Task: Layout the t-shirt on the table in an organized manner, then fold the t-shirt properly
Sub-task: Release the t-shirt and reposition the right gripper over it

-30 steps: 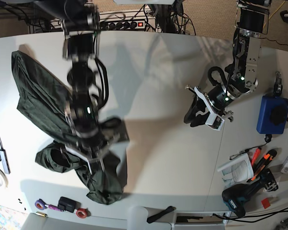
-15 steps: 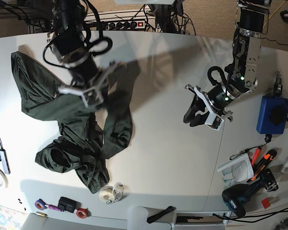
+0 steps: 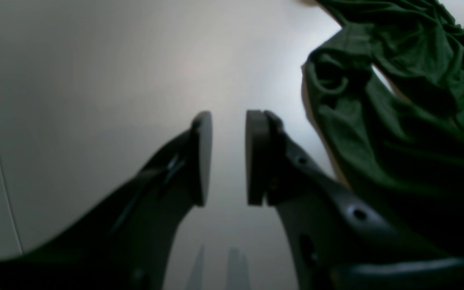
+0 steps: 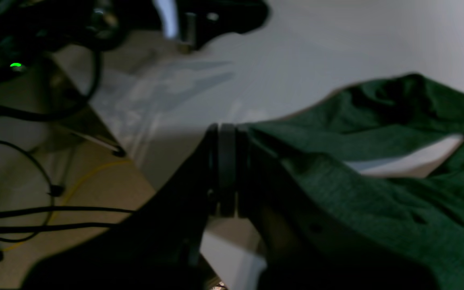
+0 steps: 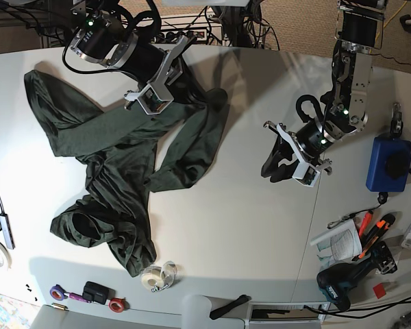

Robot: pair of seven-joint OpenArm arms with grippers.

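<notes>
From the left wrist, the left gripper (image 3: 228, 159) hangs over the bare white table (image 3: 95, 80), its pads a narrow gap apart with nothing between them; the dark green t-shirt (image 3: 409, 104) lies crumpled off to one side.

From the right wrist, the right gripper (image 4: 226, 177) is pressed closed with green cloth pinched at its pads (a fold drapes away from them).

From the base view, the t-shirt (image 5: 116, 171) sprawls twisted across the table's (image 5: 246, 233) side beneath the right arm, a roll of tape (image 5: 157, 274) near its lower end.
</notes>
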